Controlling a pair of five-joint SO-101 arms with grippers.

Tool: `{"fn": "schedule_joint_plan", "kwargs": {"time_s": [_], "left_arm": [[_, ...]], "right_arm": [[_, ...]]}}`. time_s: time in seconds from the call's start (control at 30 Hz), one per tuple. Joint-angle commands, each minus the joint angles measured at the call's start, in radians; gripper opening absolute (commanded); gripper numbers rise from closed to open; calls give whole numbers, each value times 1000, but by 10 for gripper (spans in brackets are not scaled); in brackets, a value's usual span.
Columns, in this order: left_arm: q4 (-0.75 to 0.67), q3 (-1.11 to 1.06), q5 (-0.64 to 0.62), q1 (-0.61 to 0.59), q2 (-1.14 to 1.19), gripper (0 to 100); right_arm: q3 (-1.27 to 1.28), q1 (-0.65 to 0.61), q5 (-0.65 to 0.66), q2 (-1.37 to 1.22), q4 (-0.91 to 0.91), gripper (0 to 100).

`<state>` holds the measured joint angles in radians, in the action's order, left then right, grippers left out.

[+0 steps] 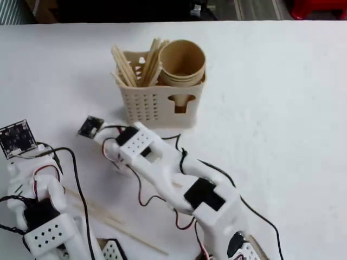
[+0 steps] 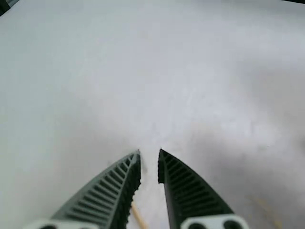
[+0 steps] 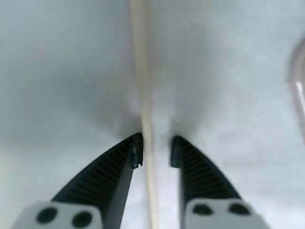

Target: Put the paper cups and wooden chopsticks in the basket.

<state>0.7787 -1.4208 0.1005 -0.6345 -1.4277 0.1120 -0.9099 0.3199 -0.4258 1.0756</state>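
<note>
A chopstick (image 3: 143,95), flat on the table (image 3: 57,71), is straddled by the right gripper (image 3: 155,151), whose arm is stretched low before the basket (image 1: 146,105) (cups (image 1: 182,59) already inside); the jaws are narrowly parted. The left gripper (image 2: 149,164) is held slightly open.

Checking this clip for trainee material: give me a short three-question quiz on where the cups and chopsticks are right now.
1. True or false: the paper cups sit stacked inside the basket.
2. The right gripper straddles: A) a wooden chopstick, B) a paper cup, C) a cable.
3. Fill in: loose chopsticks lie on the white ____.
Key: 1 true; 2 A; 3 table.
</note>
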Motion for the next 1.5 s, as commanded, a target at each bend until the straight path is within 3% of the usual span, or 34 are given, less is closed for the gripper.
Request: {"fn": "schedule_joint_plan", "kwargs": {"time_s": [0.0,0.3,0.57,0.73,0.83,0.93,1.1,1.27,1.47], "left_arm": [[-23,5,-5,-1,-15,80],[-23,5,-5,-1,-15,80],[-21,11,-5,5,-15,80],[-20,55,69,68,-8,76],[54,147,95,74,-7,76],[172,264,164,104,-7,76],[364,407,391,217,-7,76],[509,420,628,294,-7,85],[640,416,821,292,-5,212]], "right_arm": [[-15,-1,14,-15,15,26],[66,4,5,139,79,18],[304,137,3,572,84,18],[482,199,2,857,42,18],[572,236,-71,983,38,18],[634,302,-124,1059,24,18],[747,414,-132,1110,-114,18],[807,438,-132,1115,-196,18],[809,440,-132,1109,-202,18]]}}
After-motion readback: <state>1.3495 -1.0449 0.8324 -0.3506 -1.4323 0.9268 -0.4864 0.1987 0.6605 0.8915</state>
